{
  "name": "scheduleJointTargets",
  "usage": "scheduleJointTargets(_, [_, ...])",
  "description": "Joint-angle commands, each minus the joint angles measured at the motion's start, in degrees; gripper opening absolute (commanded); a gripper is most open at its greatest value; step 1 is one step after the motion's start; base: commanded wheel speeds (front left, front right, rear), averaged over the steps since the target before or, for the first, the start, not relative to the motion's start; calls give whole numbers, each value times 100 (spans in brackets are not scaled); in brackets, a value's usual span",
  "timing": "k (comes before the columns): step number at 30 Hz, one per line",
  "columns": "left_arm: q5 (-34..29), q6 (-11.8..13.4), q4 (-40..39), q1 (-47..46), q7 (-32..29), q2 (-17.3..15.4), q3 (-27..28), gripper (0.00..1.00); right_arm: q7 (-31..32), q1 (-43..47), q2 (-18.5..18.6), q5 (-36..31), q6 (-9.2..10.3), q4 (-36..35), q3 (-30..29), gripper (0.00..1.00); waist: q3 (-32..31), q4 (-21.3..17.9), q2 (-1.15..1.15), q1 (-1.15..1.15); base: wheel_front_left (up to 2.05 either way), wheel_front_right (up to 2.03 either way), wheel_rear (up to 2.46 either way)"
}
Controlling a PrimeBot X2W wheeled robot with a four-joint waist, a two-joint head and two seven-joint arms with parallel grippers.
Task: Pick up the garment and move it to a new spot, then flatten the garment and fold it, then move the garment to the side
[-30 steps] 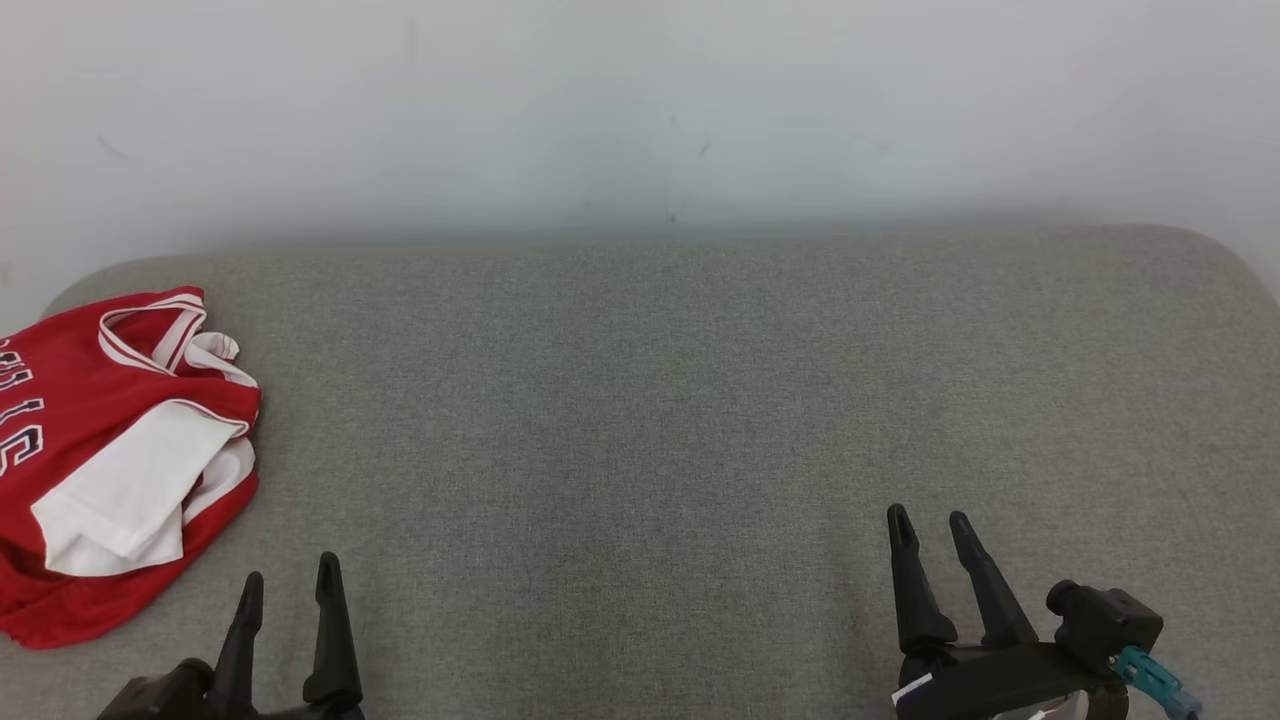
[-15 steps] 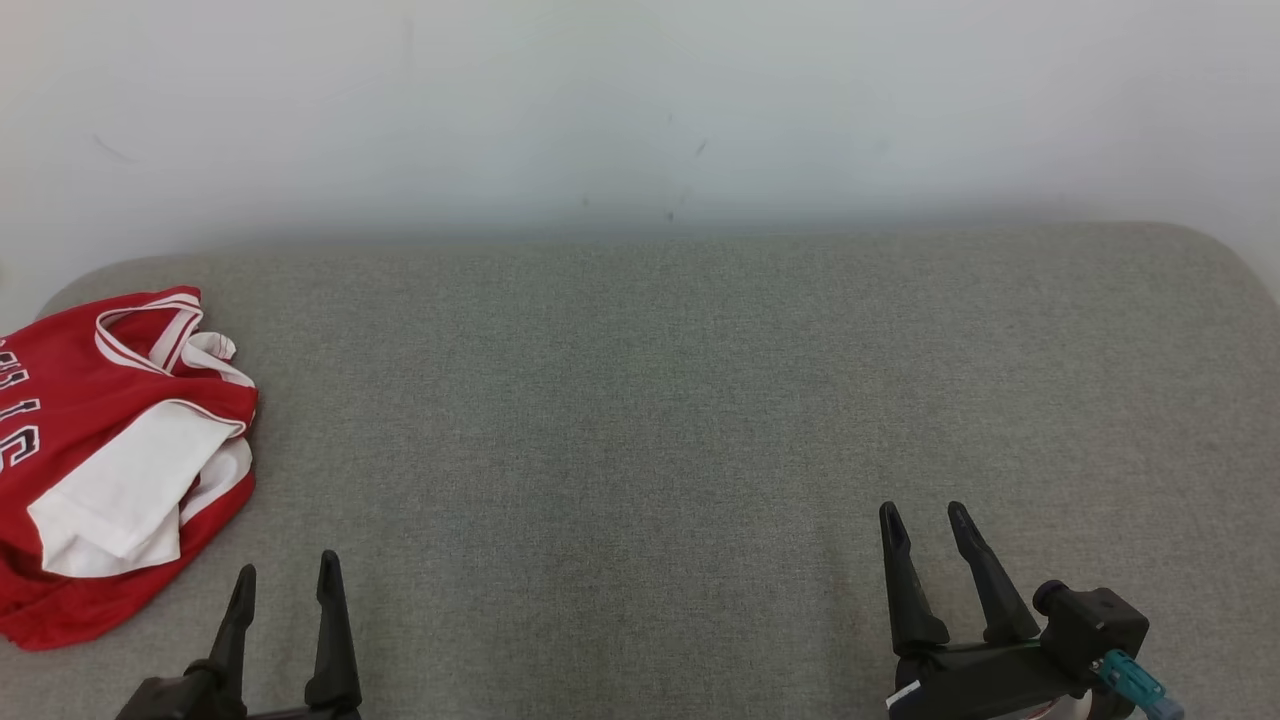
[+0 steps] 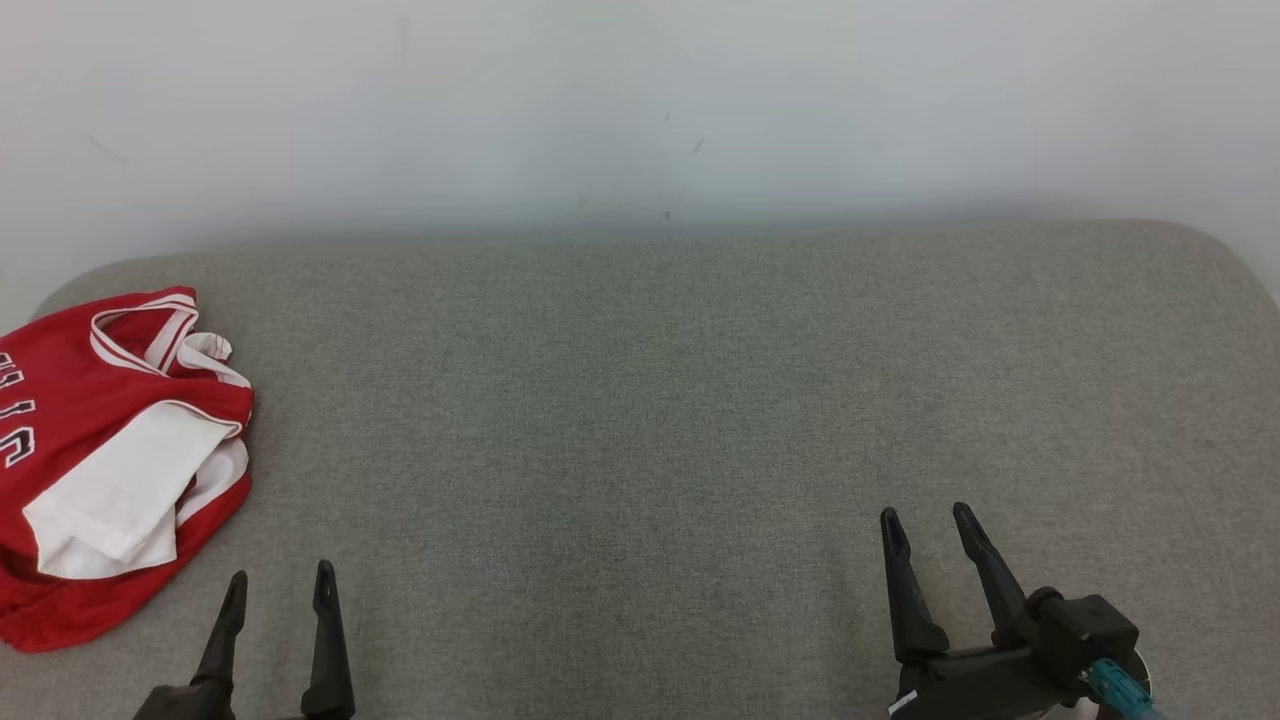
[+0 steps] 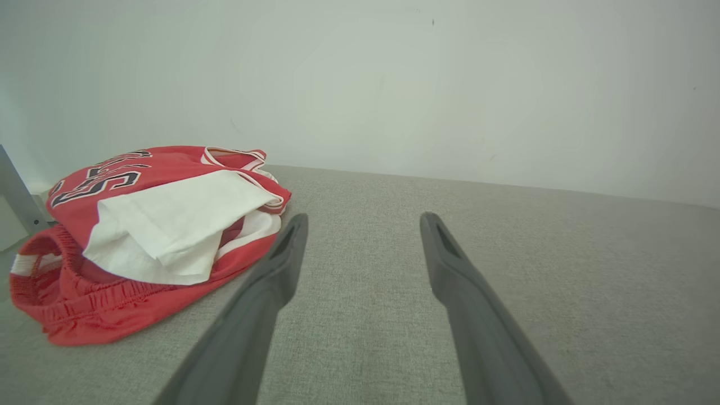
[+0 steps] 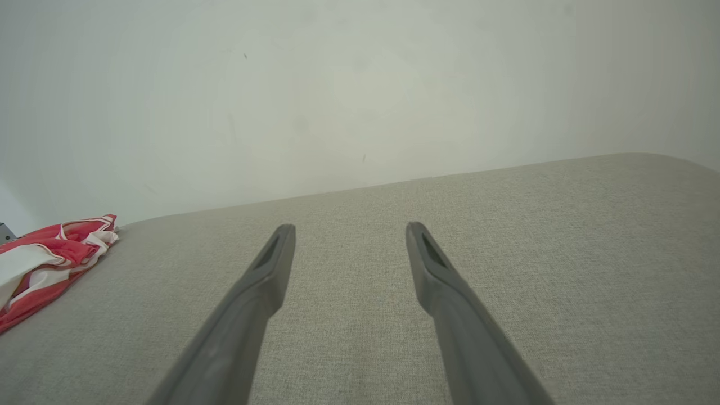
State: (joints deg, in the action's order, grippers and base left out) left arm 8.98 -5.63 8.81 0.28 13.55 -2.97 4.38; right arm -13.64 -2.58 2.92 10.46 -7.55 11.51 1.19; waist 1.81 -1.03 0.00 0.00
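Observation:
The garment [image 3: 90, 440] is a red jersey with white trim and dark lettering, crumpled with a white panel folded over it, at the far left of the grey padded surface [image 3: 640, 400]. It appears in the left wrist view [image 4: 146, 230] and at the left edge of the right wrist view [image 5: 45, 253]. My left gripper [image 3: 278, 582] stands open at the lower left, just right of the garment and apart from it, nothing between its fingers [image 4: 281, 264]. My right gripper [image 3: 927, 516] is open at the lower right, far from the garment, its fingers [image 5: 270, 270] empty.
A pale wall [image 3: 640, 110] rises directly behind the grey surface, whose far corners are rounded [image 3: 1210, 250]. A grey metal post [image 4: 14, 197] stands past the garment at the left edge.
Both grippers have turned slightly but stayed in place. The picture has shifted a little, so the garment sits slightly further left. The garment itself has not been touched.

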Motion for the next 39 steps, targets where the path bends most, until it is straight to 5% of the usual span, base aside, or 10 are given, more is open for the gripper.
scheduleJointTargets(1, [-140, -13, 9, 43, 47, -18, 30, 100, -34, 20, -6, -114, 11, 7, -8, 100, 1, 0, 0, 0, 0, 0, 0])
scheduleJointTargets(13, [-638, 43, 120, 29, 167, -9, 93, 100, -163, 60, -8, -558, 12, 60, -12, 100, -18, 6, 0, 0, 0, 0, 0])
scheduleJointTargets(28, [-444, -74, 170, 25, 170, 3, 141, 100, -154, 81, -8, -448, 12, 104, 0, 100, -40, 47, 0, 0, 0, 0, 0])
scheduleJointTargets(39, [-392, -140, 263, -40, 170, 6, 174, 100, -154, 124, -9, -401, 12, 109, 22, 100, -51, 544, 0, 0, 0, 0, 0])
